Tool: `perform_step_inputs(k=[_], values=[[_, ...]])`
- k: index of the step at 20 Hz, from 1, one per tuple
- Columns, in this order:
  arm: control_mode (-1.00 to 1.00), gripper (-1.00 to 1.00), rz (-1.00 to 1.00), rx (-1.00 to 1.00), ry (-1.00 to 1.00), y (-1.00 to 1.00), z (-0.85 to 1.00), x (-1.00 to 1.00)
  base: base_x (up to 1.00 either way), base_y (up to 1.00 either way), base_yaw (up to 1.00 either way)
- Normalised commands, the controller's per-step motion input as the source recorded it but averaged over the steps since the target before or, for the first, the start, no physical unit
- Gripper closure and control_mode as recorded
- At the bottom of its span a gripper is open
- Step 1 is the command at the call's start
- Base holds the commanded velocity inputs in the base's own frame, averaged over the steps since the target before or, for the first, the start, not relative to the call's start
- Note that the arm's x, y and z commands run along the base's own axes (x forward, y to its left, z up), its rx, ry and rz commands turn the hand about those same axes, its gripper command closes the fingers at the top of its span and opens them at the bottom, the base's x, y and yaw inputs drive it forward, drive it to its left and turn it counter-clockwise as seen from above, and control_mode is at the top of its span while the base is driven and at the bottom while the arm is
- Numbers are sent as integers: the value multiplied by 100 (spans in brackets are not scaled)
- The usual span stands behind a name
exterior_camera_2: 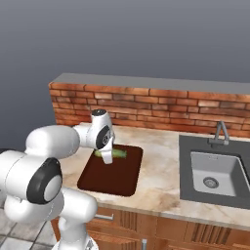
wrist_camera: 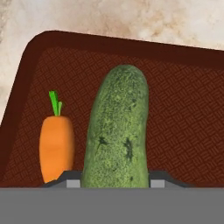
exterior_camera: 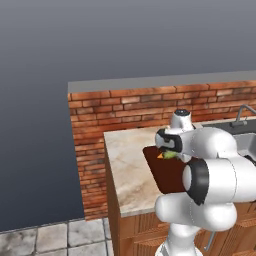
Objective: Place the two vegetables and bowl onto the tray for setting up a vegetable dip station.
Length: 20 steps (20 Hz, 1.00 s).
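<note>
My gripper [wrist_camera: 116, 181] is shut on the dark green cucumber [wrist_camera: 116, 131], with a finger on each side of its near end. The cucumber hangs low over the dark reddish-brown tray [wrist_camera: 175, 109]; I cannot tell whether it touches the tray. To its left, the orange carrot [wrist_camera: 56, 146] with a green top lies on the tray. In the right base view the gripper [exterior_camera_2: 106, 158] holds the cucumber [exterior_camera_2: 117, 153] crosswise over the far part of the tray [exterior_camera_2: 110, 178]. The left base view shows the carrot [exterior_camera: 160, 156] and cucumber [exterior_camera: 170, 155] behind my arm. The bowl is out of view.
The tray lies on a marble counter [exterior_camera_2: 161, 146] backed by a low brick wall [exterior_camera_2: 146, 105]. A steel sink [exterior_camera_2: 215, 176] with a faucet [exterior_camera_2: 222, 132] sits to the tray's right. The counter's left end [exterior_camera: 107, 165] drops to a tiled floor.
</note>
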Motion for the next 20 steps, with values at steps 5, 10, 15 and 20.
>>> perform_step_inputs(k=[5, 10, 15, 20], values=[[-100, 100, 0, 1, -9, -1, -20, 5, 0, 0, 0], [-100, 100, 0, 0, 0, 0, -2, 14, 0, 0, 0], [-100, 100, 0, 1, 0, 0, 0, 20, 0, 0, 0], [-100, 100, 0, 4, 0, -1, 0, 26, 0, 0, 0]])
